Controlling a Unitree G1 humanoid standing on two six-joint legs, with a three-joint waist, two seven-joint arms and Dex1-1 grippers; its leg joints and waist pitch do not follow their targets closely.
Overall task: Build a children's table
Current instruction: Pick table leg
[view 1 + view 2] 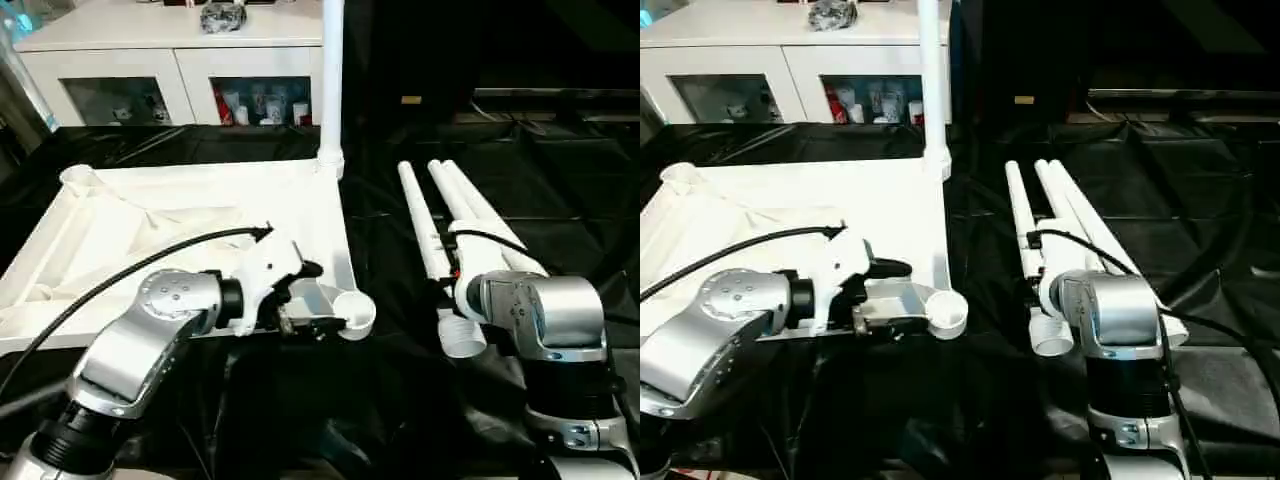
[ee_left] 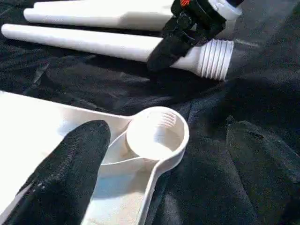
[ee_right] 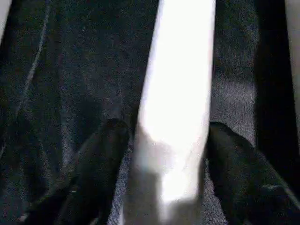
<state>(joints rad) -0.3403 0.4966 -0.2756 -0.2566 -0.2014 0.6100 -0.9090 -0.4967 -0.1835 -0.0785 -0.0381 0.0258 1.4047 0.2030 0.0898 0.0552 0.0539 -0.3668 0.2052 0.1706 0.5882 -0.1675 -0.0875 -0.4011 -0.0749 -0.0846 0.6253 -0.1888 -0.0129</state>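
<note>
The white table top (image 1: 200, 200) lies underside up on the black cloth. One leg (image 1: 332, 80) stands upright in its far right corner socket. Three more legs lie side by side on the cloth to the right. My left gripper (image 1: 318, 300) is open at the near right corner socket (image 2: 157, 133), with one finger (image 2: 70, 173) over the ribbed underside. My right gripper (image 3: 168, 140) is down over the leftmost lying leg (image 1: 420, 220), close to its threaded end (image 2: 215, 58). Its two fingers (image 3: 103, 154) press against the leg's sides. That leg still rests on the cloth.
A white cabinet (image 1: 170, 60) with glass doors stands behind the table top, a dark bundle (image 1: 222, 16) on it. The other two lying legs (image 1: 485, 215) are to the right of the held one, with a gap between. Wrinkled black cloth (image 1: 300, 410) covers the near area.
</note>
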